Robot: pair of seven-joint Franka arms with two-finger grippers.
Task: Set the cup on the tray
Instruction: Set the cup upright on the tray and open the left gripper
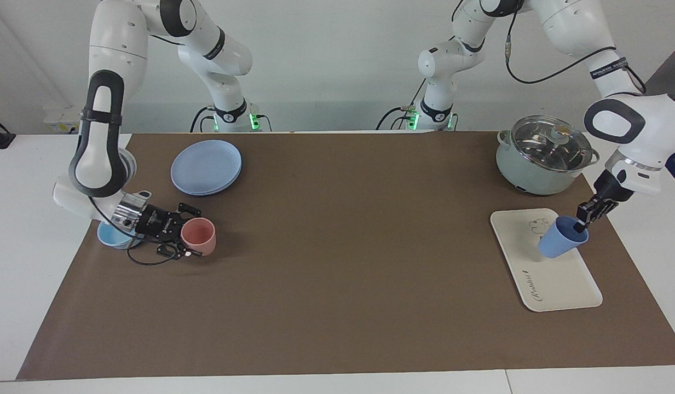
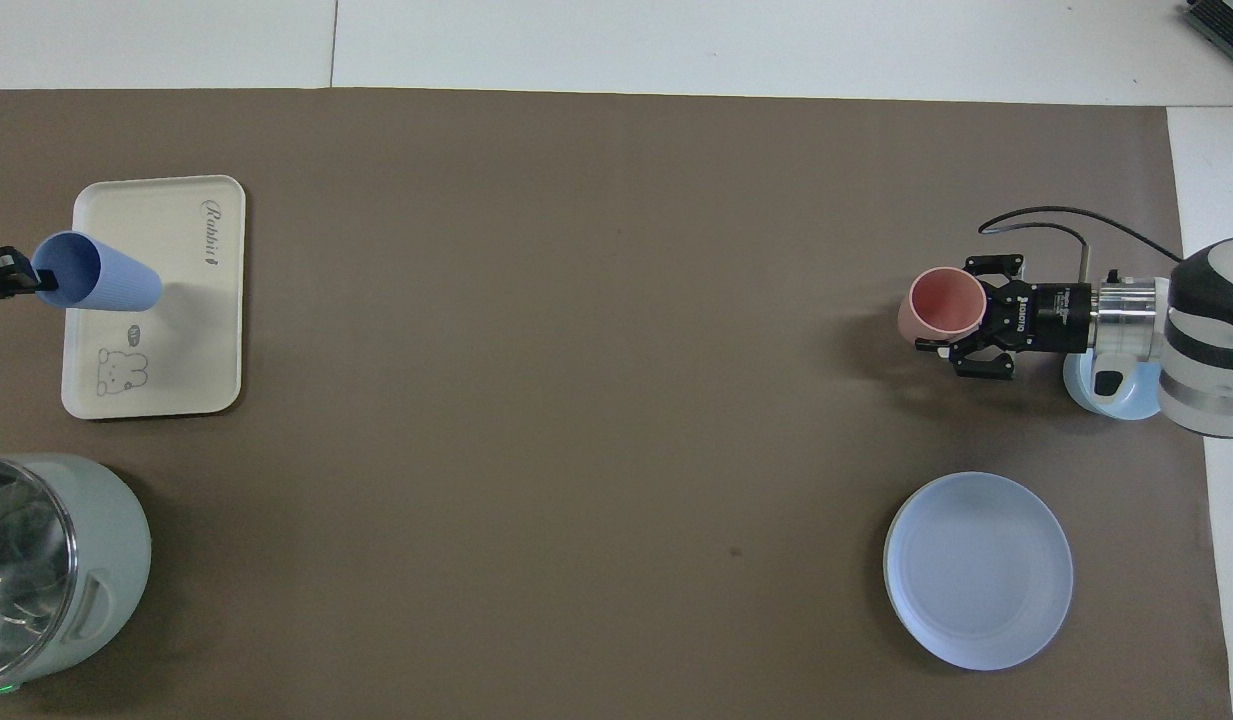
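Observation:
The periwinkle-blue cup (image 1: 559, 241) hangs tilted over the cream-white tray (image 1: 556, 284), above the end with the bear drawing. My left gripper (image 1: 582, 221) is shut on the cup's rim, one finger inside the mouth. In the overhead view the cup (image 2: 101, 275) lies across the tray (image 2: 191, 330), with the left gripper (image 2: 36, 280) at the tray's edge. My right gripper (image 1: 185, 232) is low over the mat at the right arm's end, closed, with its fingers on either side of a salmon-pink tumbler (image 1: 199, 236) that it holds.
A lidded grey-green pot (image 1: 542, 156) stands nearer to the robots than the tray. A round blue plate (image 1: 206, 167) lies nearer to the robots than the pink tumbler. A low light-blue bowl (image 1: 110, 236) sits under the right wrist.

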